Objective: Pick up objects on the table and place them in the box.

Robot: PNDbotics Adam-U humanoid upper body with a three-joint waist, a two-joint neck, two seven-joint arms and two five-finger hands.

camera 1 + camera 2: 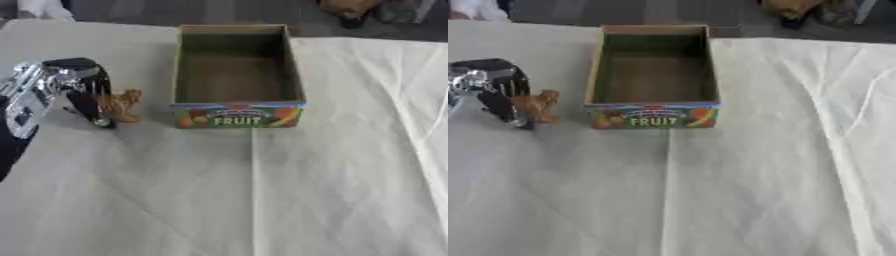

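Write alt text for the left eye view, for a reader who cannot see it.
The left robot hand reaches in from the left, its fingers at a small orange toy animal standing on a white cloth-covered table. Just right of the toy sits an open, empty cardboard box labelled FRUIT.

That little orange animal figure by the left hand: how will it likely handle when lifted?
The orange figure looks like a small moulded toy, so probably stiff and light. It stands on narrow legs on the cloth-covered table, so a nudge from the left hand could tip it. Its uneven shape may twist between fingers.
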